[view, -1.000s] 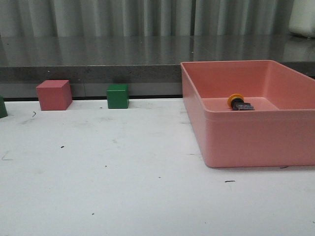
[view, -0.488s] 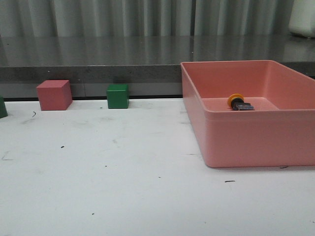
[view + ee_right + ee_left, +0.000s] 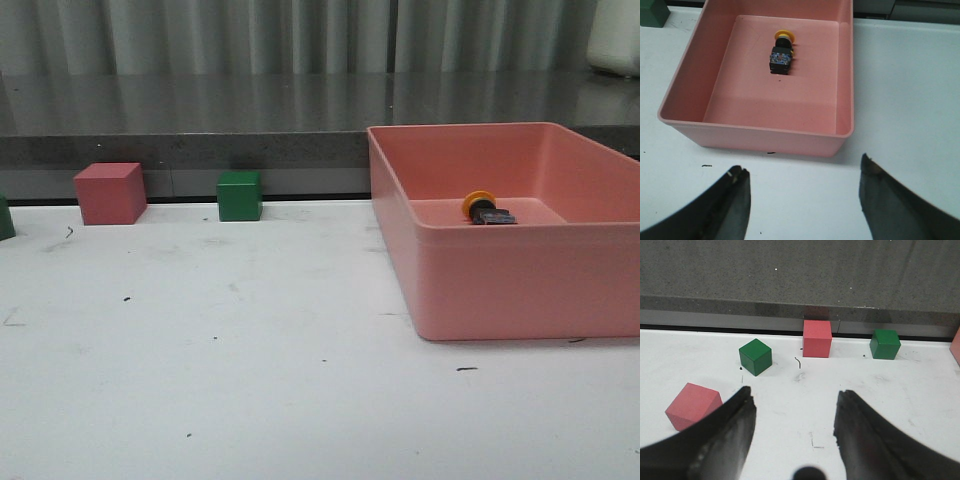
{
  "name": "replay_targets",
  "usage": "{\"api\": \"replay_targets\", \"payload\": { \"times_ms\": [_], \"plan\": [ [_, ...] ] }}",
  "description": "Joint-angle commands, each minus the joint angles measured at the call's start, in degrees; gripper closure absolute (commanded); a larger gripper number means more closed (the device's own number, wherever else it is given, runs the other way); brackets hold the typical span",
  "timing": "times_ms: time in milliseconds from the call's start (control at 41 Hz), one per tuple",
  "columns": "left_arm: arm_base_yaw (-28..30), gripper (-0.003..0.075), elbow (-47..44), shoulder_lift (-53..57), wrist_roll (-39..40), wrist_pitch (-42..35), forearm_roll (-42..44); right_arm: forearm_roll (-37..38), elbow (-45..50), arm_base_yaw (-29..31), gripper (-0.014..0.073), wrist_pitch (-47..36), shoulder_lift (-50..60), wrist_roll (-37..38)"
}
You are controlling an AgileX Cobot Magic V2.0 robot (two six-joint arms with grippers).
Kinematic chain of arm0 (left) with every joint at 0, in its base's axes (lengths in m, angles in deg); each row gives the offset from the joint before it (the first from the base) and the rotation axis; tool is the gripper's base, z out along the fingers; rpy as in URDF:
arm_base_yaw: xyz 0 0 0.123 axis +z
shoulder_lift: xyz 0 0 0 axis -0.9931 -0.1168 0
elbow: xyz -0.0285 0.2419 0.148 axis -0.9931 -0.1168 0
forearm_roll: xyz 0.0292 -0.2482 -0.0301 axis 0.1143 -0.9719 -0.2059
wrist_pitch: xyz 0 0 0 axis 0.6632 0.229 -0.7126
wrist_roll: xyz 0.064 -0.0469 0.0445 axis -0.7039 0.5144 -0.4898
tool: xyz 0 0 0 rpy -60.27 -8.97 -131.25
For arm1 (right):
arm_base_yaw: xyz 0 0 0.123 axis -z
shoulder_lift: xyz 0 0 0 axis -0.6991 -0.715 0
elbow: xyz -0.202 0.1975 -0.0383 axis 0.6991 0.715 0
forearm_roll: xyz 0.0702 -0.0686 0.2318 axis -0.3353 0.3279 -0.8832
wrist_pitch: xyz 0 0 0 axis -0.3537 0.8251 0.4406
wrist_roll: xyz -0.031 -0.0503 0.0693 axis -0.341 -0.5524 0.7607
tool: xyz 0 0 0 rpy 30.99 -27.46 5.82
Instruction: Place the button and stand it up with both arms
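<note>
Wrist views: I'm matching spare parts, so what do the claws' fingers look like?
The left claw has two dark, black, broad, curved fingers with rough, scuffed inner edges. The right claw has matching dark fingers. No cables or markings show.

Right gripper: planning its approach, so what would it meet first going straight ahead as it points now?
Probably the near wall of the pink bin; the right gripper is open, and the button lies beyond that wall, though depth is unclear.

The button lies in the bin, right of two cubes.
</note>
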Motion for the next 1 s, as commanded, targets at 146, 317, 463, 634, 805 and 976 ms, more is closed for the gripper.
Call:
{"api": "replay_targets", "payload": {
  "times_ms": [146,317,463,634,805,976],
  "plan": [
    [0.1,0.0354,1.88,-0.32,0.46,-4.03,0.11,-0.86,-10.17,-0.86,0.0102,-0.28,-11.28,-0.52],
    [0.1,0.0354,1.88,-0.32,0.46,-4.03,0.11,-0.86,-17.04,-4.05,0.0102,0.94,-21.22,-0.52],
    [0.1,0.0354,1.88,-0.32,0.46,-4.03,0.11,-0.86,-23.39,-6.19,0.0099,2.9,-30.91,-0.52],
    [0.1,0.0354,1.88,-0.32,0.46,-4.03,0.11,-0.86,-30.18,-6.67,0.0025,4.87,-41.04,-0.52],
    [0.1,0.0354,1.88,-0.32,0.46,-4.03,0.11,-0.86,-38.02,-6.67,0.0029,8.33,-50.98,-0.47],
    [0.1,0.0354,1.88,-0.32,0.46,-4.03,0.11,0.36,-46.21,-6.67,0.0029,12.51,-59.94,1.83]
  ]
}}
